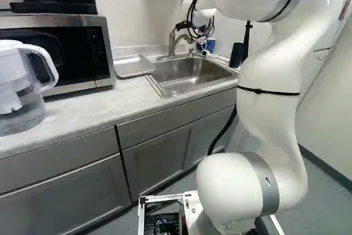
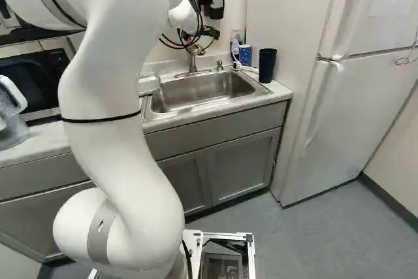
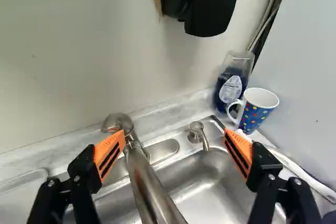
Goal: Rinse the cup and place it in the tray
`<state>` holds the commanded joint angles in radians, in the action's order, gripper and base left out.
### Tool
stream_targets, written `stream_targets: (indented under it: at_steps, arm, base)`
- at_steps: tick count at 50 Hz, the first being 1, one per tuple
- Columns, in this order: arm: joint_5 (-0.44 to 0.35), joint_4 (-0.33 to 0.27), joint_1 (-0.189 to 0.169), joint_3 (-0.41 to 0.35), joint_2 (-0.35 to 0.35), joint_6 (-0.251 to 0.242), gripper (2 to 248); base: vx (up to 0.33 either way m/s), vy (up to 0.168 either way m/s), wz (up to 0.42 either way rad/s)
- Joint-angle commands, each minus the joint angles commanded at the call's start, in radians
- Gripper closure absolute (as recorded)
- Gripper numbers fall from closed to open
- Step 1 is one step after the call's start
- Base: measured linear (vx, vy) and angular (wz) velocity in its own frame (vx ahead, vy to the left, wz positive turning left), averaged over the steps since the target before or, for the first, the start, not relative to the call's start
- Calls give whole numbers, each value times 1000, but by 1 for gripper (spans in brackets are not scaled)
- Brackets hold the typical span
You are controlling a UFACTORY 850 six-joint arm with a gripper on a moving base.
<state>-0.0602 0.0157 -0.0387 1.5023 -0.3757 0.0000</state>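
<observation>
Above the back of the sink is my gripper (image 1: pixel 182 25), beside the faucet; it also shows in the wrist view (image 3: pixel 174 137). Its orange-padded fingers stand wide open, holding nothing, with the faucet (image 3: pixel 144 182) showing in the gap. A blue mug with coloured dots (image 3: pixel 254 109) stands upright in the sink's back corner area, beyond one finger; the blue cup shows in the right base view (image 2: pixel 245 53) too. A black tumbler (image 2: pixel 266 65) is nearby. The metal tray (image 1: pixel 133 66) lies on the counter beside the sink (image 1: pixel 192 71).
A dark-blue bottle (image 3: pixel 230 88) stands behind the mug. The soap pump (image 3: pixel 197 134) is on the sink's back rim, and a black dispenser (image 3: pixel 210 6) hangs on the wall. A water pitcher (image 1: pixel 22 89) and microwave (image 1: pixel 66 53) occupy the counter. A fridge (image 2: pixel 366 96) stands beyond the sink.
</observation>
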Motion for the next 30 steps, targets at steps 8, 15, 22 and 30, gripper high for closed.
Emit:
stream_targets:
  at_steps: [8, 15, 22, 30]
  arm:
    - [0, 0, 0, 31, -26, 0, 3]
    - [-1, 0, 1, 58, -48, 0, 3]
    - [-7, 0, 5, 84, -70, 0, 3]
    - [-20, -1, 11, 108, -90, 0, 3]
  base:
    - [0, 0, 0]
    - [0, 0, 0]
    - [0, 0, 0]
    - [0, 0, 0]
